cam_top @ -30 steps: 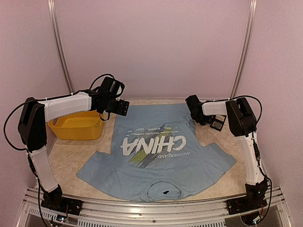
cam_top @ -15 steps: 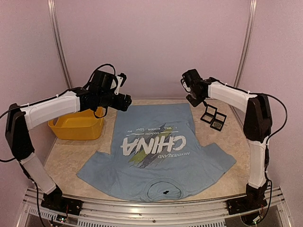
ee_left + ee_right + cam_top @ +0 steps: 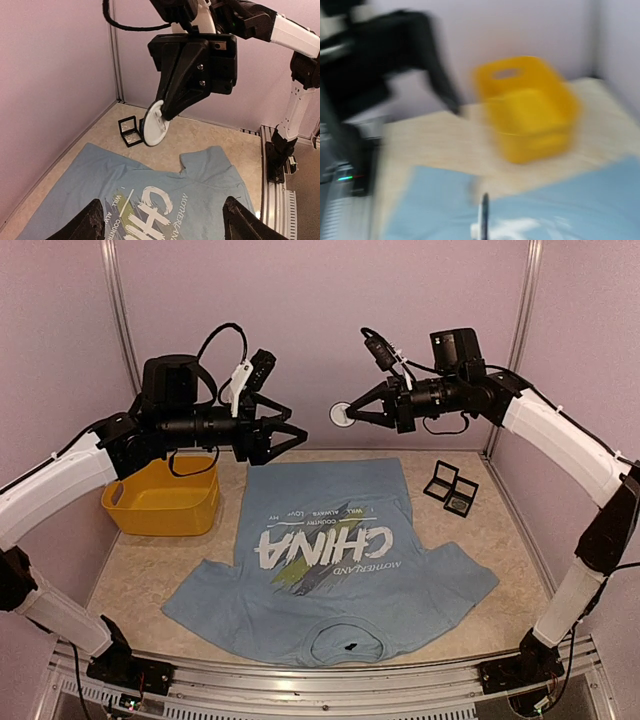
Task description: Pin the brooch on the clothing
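Holding the brooch [image 3: 341,414] in my right fingers [image 3: 358,413]: white round disc, pinched at the tips, up in the air above the far edge of the T-shirt [image 3: 330,570]. In the left wrist view the disc [image 3: 155,124] hangs tilted at the tip of the right fingers, face turned partly toward that camera.

Left fingers [image 3: 92,224] are spread wide with nothing between them. They're raised too, pointing across at the right arm. Tips face the brooch, gap between them, no contact.

T-shirt lies flat on the surface [image 3: 480,540], light blue, white "CHINA" print with a yellow-green streak on the chest. Collar toward the near edge, hem toward the back wall. Neither arm touches it.

Yellow bin [image 3: 165,505] sits just beside the shirt's left side, under my left arm. Small black case [image 3: 452,490] lies open on the surface to the right of the shirt, near the hem corner.

Right wrist view is motion-blurred: bin [image 3: 530,107] and blue fabric readable, brooch only as a thin edge-on sliver [image 3: 482,220].
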Robot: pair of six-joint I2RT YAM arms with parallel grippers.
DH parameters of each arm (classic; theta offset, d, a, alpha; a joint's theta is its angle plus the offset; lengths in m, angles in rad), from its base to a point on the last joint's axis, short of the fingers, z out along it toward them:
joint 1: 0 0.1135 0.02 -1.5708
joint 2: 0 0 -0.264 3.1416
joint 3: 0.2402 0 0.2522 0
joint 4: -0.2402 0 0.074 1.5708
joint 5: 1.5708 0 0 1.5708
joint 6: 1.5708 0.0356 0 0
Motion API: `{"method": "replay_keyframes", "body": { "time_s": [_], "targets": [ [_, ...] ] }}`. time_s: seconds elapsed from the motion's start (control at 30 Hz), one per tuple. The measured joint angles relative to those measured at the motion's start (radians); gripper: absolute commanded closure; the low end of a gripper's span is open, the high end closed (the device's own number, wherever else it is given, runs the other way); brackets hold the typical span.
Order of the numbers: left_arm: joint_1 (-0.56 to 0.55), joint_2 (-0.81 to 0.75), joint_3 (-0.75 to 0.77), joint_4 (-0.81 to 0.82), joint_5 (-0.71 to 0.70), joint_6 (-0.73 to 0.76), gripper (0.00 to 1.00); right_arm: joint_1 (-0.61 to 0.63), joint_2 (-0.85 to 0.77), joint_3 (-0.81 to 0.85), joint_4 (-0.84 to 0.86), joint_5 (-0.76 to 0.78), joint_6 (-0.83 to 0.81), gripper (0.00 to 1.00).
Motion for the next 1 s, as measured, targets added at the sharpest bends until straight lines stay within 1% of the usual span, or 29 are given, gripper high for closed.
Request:
{"method": "replay_keyframes", "body": {
  "time_s": [0.07, 0.17, 0.23, 0.33, 0.37, 0.53, 0.6, 0.67, 0.7, 0.77, 0.83, 0.93, 1.0],
  "targets": [
    [-0.015, 0.002, 0.019, -0.02, 0.053, 0.002, 0.3, 0.029, 0.002, 0.0, -0.005, -0.085, -0.005, 1.0],
    [-0.039, 0.005, 0.052, -0.059, 0.098, 0.004, 0.38, 0.068, 0.002, 0.0, -0.006, -0.159, -0.008, 1.0],
    [-0.055, 0.007, 0.068, -0.069, 0.105, 0.005, 0.48, 0.086, 0.002, -0.003, -0.002, -0.184, -0.006, 1.0],
    [-0.082, 0.008, 0.072, -0.073, 0.102, 0.006, 0.7, 0.101, -0.004, -0.024, 0.019, -0.214, 0.008, 1.0],
    [-0.089, 0.01, 0.072, -0.072, 0.098, 0.008, 0.74, 0.105, -0.004, -0.027, 0.022, -0.217, 0.011, 1.0],
    [-0.092, 0.013, 0.072, -0.06, 0.073, -0.01, 0.81, 0.113, -0.006, -0.031, 0.032, -0.217, 0.017, 1.0],
    [-0.092, 0.013, 0.072, -0.051, 0.068, -0.014, 0.8, 0.114, -0.006, -0.031, 0.038, -0.217, 0.017, 1.0],
    [-0.092, 0.014, 0.072, -0.045, 0.068, -0.016, 0.74, 0.115, -0.006, -0.031, 0.041, -0.217, 0.017, 1.0],
    [-0.092, 0.014, 0.072, -0.041, 0.068, -0.017, 0.73, 0.116, -0.006, -0.031, 0.044, -0.217, 0.017, 1.0],
    [-0.092, 0.015, 0.072, -0.033, 0.068, -0.02, 0.73, 0.117, -0.006, -0.031, 0.048, -0.217, 0.017, 1.0],
    [-0.092, 0.019, 0.072, -0.03, 0.068, -0.021, 0.79, 0.117, -0.006, -0.031, 0.051, -0.216, 0.017, 1.0],
    [-0.092, 0.031, 0.071, -0.03, 0.067, -0.031, 0.98, 0.117, -0.007, -0.031, 0.054, -0.217, 0.016, 1.0],
    [-0.092, 0.037, 0.069, -0.025, 0.069, -0.025, 1.0, 0.117, -0.008, -0.031, 0.055, -0.211, 0.016, 1.0]
  ]
}}
